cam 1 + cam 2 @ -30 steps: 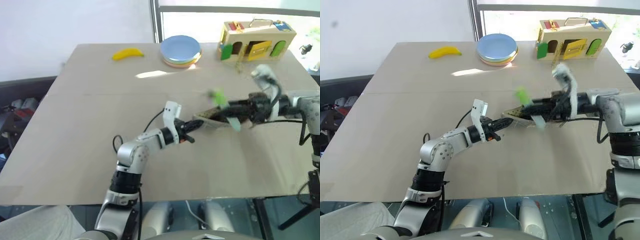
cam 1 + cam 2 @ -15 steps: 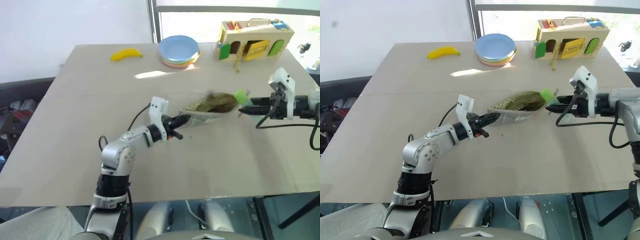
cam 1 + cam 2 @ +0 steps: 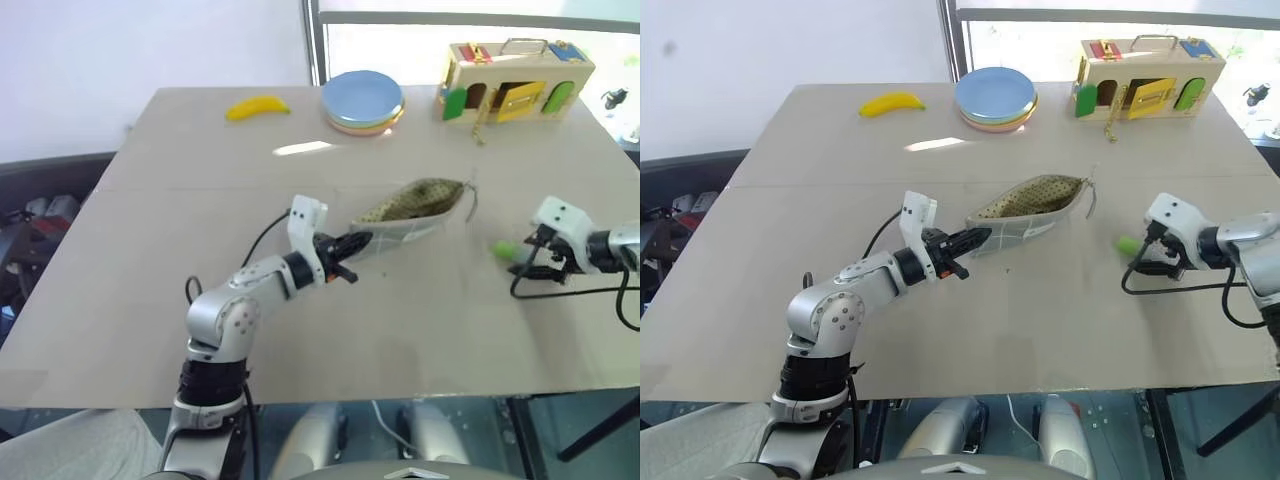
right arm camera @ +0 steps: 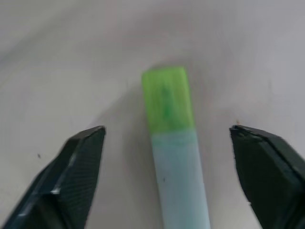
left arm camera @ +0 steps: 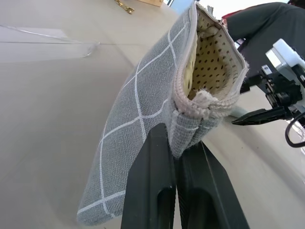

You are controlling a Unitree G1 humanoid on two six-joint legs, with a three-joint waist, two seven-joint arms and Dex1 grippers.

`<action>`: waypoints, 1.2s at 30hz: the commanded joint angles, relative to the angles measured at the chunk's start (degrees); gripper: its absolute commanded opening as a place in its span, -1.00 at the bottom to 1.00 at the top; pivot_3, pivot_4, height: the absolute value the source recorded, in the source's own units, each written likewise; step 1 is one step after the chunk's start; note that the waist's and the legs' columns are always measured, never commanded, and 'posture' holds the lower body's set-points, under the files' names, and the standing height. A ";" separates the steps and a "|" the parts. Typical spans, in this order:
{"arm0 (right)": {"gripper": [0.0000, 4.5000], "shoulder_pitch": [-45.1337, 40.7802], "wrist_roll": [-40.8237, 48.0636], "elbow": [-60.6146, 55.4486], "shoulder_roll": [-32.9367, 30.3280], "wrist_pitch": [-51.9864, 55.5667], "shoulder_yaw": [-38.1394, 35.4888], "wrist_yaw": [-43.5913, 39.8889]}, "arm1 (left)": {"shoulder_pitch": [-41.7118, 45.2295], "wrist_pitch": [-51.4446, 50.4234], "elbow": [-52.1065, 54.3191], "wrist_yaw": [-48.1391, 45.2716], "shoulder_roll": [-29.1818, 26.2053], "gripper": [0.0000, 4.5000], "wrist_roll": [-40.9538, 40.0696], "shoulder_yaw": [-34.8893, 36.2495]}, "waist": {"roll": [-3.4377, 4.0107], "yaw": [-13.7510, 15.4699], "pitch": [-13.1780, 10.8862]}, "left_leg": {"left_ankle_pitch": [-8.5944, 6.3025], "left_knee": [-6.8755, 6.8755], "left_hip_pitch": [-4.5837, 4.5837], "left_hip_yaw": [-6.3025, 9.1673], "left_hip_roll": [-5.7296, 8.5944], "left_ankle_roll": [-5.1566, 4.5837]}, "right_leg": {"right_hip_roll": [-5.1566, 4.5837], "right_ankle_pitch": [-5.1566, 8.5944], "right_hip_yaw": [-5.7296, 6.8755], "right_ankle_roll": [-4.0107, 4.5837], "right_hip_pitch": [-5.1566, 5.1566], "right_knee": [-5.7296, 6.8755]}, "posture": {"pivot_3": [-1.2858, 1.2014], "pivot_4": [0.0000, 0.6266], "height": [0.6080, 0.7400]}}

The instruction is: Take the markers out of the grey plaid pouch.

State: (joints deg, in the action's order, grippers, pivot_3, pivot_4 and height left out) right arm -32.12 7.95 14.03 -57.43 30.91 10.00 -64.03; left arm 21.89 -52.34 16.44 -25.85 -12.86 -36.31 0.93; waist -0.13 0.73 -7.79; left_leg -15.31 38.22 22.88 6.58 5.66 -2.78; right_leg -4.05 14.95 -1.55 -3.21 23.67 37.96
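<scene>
the left gripper [image 5: 177, 157] has its fingers pinched shut on one end of the grey plaid pouch [image 3: 415, 210], holding it mouth-open above the table [image 3: 180, 200]. the right gripper [image 4: 167, 167] has its fingers spread wide around the green highlighter [image 4: 174, 148], which appears to lie on the table. the next reach should enter the open mouth straight while the left grip keeps steady.

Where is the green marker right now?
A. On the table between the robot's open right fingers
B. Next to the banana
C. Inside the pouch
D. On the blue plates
A: the green marker lies on the table with the right gripper open, one finger either side, well away from the pouch pinched by the left gripper.
</scene>
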 commanded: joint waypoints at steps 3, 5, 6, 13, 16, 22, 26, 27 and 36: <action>0.82 -5.70 9.33 -8.30 1.52 7.26 -9.12 -1.43 | 0.20 0.16 2.72 -0.37 0.01 -1.00 -1.32 -0.64 | 0.00 -0.08 -0.01 | 0.00 -0.01 0.00 0.00 0.00 0.00 | 0.00 0.00 -0.01 0.00 0.00 -0.01 | 0.03 -0.52 1.00; 0.54 -7.94 14.06 -11.79 4.22 12.46 -11.86 -0.12 | 0.61 0.24 2.28 -0.20 0.34 -1.00 -1.15 -0.99 | 0.00 -0.14 -0.01 | 0.00 -0.02 0.00 0.00 -0.02 0.00 | 0.02 0.00 -0.02 0.00 0.00 -0.01 | 0.03 -0.52 1.00; 0.46 -8.77 15.78 -13.10 5.25 14.47 -12.76 0.44 | 0.84 0.32 1.95 -0.11 0.59 -1.00 -1.02 -1.20 | 0.00 -0.09 -0.01 | 0.00 -0.02 0.00 0.01 -0.03 0.00 | 0.02 0.00 -0.01 0.00 0.00 -0.01 | 0.03 -0.52 1.00; -0.98 -9.66 17.78 -16.41 8.97 15.19 -11.25 1.73 | 2.82 1.99 -2.34 -0.53 2.09 -1.00 1.17 -3.65 | -0.04 0.48 -0.02 | -0.01 0.03 0.04 0.14 0.07 -0.01 | -0.07 0.00 0.12 0.00 -0.10 -0.08 | 0.03 -0.52 1.00; -0.98 -9.33 16.17 -17.06 10.35 14.23 -7.76 1.77 | 3.00 2.03 -2.51 -0.66 2.91 -1.00 0.90 -3.88 | -0.04 0.09 -0.02 | 0.00 0.01 0.03 0.15 0.05 -0.01 | -0.05 0.00 0.12 0.00 -0.06 -0.04 | 0.03 -0.52 1.00; -0.98 -9.95 5.97 -11.46 11.86 3.92 2.73 1.27 | 1.73 2.11 -2.19 -0.83 4.42 -1.00 0.59 -4.84 | -0.04 -0.11 -0.02 | 0.00 0.01 0.02 0.09 0.02 -0.01 | -0.02 0.00 0.08 0.00 -0.02 -0.01 | 0.03 -0.52 1.00; -0.47 -13.89 -1.34 -6.59 12.30 -4.88 8.92 -2.09 | 1.48 2.56 -1.98 -1.11 4.87 -1.00 0.57 -5.07 | -0.04 -0.23 -0.02 | 0.00 0.02 0.01 0.05 0.03 0.00 | -0.02 0.00 0.05 0.00 -0.01 0.00 | 0.03 -0.52 1.00; -0.28 -14.65 -3.07 -5.33 12.28 -6.94 10.12 -2.62 | 1.56 2.75 -2.15 -0.84 5.13 -1.00 0.62 -4.82 | -0.04 -0.18 -0.02 | 0.00 0.02 0.01 0.05 0.03 0.00 | -0.02 0.00 0.06 0.00 0.00 0.00 | 0.03 -0.52 1.00; 0.98 -17.65 -12.18 -7.36 9.42 -12.85 17.62 -13.55 | 0.84 2.12 -0.56 -1.26 7.27 -1.00 -2.14 -3.84 | -0.04 -0.01 -0.02 | 0.00 0.01 0.02 0.10 0.04 0.00 | -0.02 0.00 0.10 0.00 -0.01 -0.04 | 0.03 -0.52 1.00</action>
State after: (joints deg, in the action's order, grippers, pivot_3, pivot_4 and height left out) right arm -48.84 -2.73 9.34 -45.78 17.62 26.88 -73.97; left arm 22.38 -50.90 12.86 -26.37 -5.92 -36.33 -4.07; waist -0.17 0.72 -7.82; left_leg -15.31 38.23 22.90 6.69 5.69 -2.78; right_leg -4.07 14.95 -1.44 -3.21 23.66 37.92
